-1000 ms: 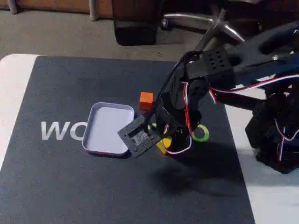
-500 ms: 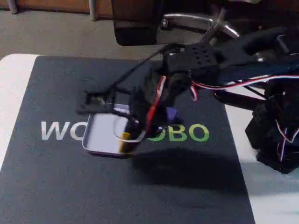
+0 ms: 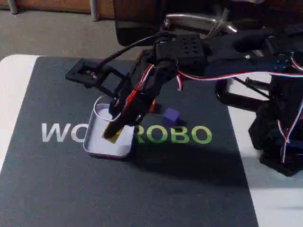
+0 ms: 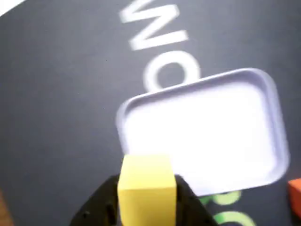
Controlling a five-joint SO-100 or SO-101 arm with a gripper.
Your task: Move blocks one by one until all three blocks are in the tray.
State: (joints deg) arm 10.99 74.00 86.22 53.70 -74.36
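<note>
The gripper [image 3: 113, 134] is reaching down over the tray [image 3: 94, 142] in the fixed view, its two fingers clamping the yellow block [image 3: 112, 136] between them. In the wrist view the gripper [image 4: 146, 197] is showing at the bottom edge, with the yellow block [image 4: 146, 186] pinched on both sides by the dark fingers [image 4: 101, 202] and hanging above the near rim of the tray [image 4: 273, 122], whose pale floor is lying bare. The tray is sitting on a dark mat [image 3: 61, 189] printed with white and green letters [image 3: 175, 135]. The purple block [image 3: 171, 115] is resting on the mat to the right of the tray in the fixed view, well apart from it. An orange block [image 4: 295, 193] is peeking in at the right edge of the wrist view, beside the tray's corner.
</note>
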